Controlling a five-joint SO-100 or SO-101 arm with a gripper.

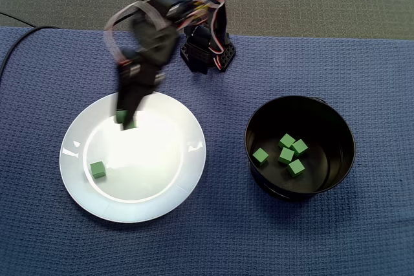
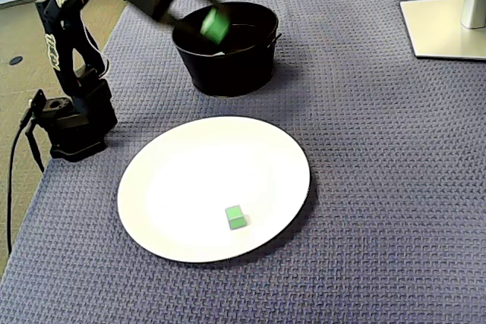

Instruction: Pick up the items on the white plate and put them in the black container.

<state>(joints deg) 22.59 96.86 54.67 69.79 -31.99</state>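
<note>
One small green cube lies on the white plate, toward its lower left in the top-down fixed view. My gripper is blurred by motion and shut on a second green cube. It hangs raised over the plate's upper-left rim in the top-down view; in the low fixed view it overlaps the front of the black container. Several green cubes lie inside the container.
A blue woven cloth covers the table. The arm's base stands behind the plate, with a black cable trailing from it. A white monitor stand sits at the far right in the low fixed view.
</note>
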